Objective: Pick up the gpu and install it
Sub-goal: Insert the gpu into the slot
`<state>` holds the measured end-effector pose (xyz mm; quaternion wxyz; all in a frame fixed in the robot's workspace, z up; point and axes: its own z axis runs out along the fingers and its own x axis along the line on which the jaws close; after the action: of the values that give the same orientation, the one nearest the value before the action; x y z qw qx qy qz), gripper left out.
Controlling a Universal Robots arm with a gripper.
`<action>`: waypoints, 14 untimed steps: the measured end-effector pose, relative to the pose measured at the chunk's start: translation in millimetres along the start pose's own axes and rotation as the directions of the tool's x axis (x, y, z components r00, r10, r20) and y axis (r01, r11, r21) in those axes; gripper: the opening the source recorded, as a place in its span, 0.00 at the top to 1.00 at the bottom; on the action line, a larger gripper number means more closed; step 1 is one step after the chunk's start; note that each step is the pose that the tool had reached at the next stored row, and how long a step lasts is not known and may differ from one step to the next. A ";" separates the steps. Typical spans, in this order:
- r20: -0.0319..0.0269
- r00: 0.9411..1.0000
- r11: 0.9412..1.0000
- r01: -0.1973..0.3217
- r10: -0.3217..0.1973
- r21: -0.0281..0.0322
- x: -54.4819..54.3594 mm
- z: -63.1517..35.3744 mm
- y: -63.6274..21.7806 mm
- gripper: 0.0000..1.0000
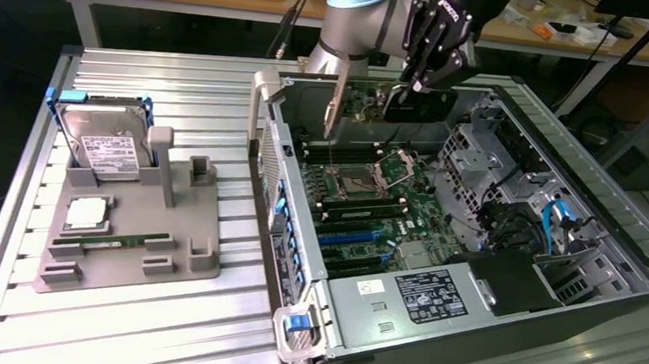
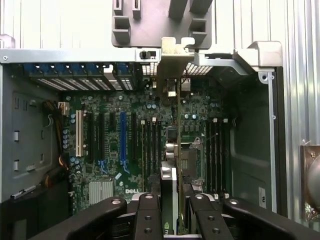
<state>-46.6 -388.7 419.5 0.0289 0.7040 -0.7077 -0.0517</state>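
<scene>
Black gpu [image 1: 413,110], silver bracket [image 1: 335,106] — green motherboard [image 1: 412,230] — grey tray [image 1: 176,224].

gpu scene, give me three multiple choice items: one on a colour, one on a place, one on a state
1. The label on the hard drive is: A) white B) red C) yellow
2. The gpu is: A) beside the hard drive B) above the open computer case C) under the case
3. The pincer is: A) open and empty B) shut on the hard drive C) shut on the gpu

Key: 1 A, the sticker on its face is white; 2 B, it hangs over the motherboard; 3 C, the card sits clamped edge-on in the wrist view.
</scene>
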 end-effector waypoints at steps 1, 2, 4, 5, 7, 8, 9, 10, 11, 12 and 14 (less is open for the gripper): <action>0.000 1.000 1.000 0.000 0.000 0.000 1.3 0.2 0.0 0.73; 0.000 1.000 1.000 0.000 0.000 0.000 2.6 0.4 -0.1 0.73; 0.000 1.000 1.000 0.000 0.000 0.000 5.2 1.0 -0.2 0.73; 0.000 1.000 1.000 0.000 0.000 0.000 6.4 1.3 -0.2 0.73; 0.000 1.000 1.000 0.000 0.000 0.000 9.3 2.1 -0.3 0.73; 0.000 1.000 1.000 0.000 0.000 0.000 11.9 3.1 -0.4 0.73; 0.000 1.000 1.000 0.000 0.000 0.000 13.6 3.8 -0.5 0.73; 0.000 1.000 1.000 0.000 0.000 0.000 15.2 4.5 -0.6 0.73; 0.000 1.000 1.000 0.000 0.000 0.000 16.7 5.3 -0.7 0.73; 0.000 1.000 1.000 0.000 0.000 0.000 18.1 6.0 -0.8 0.73; 0.000 1.000 1.000 0.000 0.000 0.000 20.5 7.5 -1.0 0.73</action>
<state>-46.6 -408.9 411.3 0.0290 0.7040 -0.7078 -0.0516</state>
